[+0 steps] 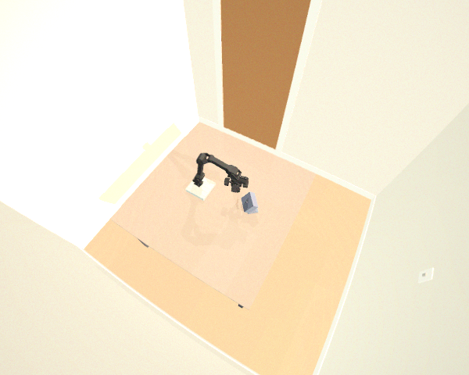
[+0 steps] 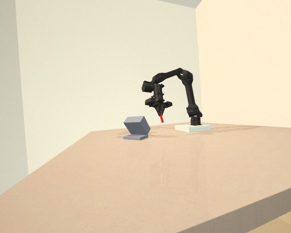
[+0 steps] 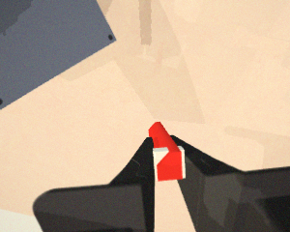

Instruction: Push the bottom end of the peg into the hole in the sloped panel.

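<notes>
My gripper [image 2: 161,111] [image 3: 159,141] [image 1: 235,187] is shut on the red peg [image 2: 162,118] [image 3: 167,164]. It holds the peg by its upper end, and the peg hangs down a little tilted, well above the table [image 2: 165,175] [image 1: 210,250]. The peg has flat sides and a white patch at its top in the wrist view. The blue-grey sloped panel [image 2: 137,125] [image 1: 249,202] [image 3: 43,43] stands on the table to the left of the gripper in the exterior view. In the wrist view it fills the upper left corner, apart from the peg. I cannot make out its hole clearly.
The arm's white base plate [image 2: 192,128] [image 1: 201,190] stands at the back of the table. Walls enclose the room, with a brown door [image 1: 263,68] behind the table.
</notes>
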`<act>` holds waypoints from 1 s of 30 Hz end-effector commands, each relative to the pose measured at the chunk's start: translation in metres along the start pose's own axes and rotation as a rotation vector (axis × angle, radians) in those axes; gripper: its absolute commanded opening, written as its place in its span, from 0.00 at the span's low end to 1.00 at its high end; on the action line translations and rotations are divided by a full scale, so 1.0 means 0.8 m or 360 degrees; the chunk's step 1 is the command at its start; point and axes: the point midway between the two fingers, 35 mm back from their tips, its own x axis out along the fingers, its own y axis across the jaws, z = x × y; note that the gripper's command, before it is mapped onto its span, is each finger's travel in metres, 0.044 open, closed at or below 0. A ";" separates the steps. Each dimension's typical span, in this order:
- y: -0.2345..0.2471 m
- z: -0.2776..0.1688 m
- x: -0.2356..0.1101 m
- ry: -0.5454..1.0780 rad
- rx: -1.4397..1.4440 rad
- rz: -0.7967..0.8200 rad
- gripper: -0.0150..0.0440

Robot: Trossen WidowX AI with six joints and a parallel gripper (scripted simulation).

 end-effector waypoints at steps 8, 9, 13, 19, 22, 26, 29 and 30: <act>0.002 0.016 -0.006 0.0052 0.0237 0.0061 0.25; 0.002 0.017 -0.007 0.0056 0.0258 0.0066 0.25; 0.003 0.023 -0.009 0.0073 0.0340 0.0085 0.25; 0.003 0.032 -0.012 0.0100 0.0462 0.0113 0.25; 0.004 0.036 -0.014 0.0114 0.0523 0.0127 0.25; 0.004 0.042 -0.017 0.0133 0.0604 0.0146 0.25; 0.004 0.047 -0.018 0.0147 0.0664 0.0159 0.25; 0.004 0.048 -0.019 0.0152 0.0684 0.0164 0.25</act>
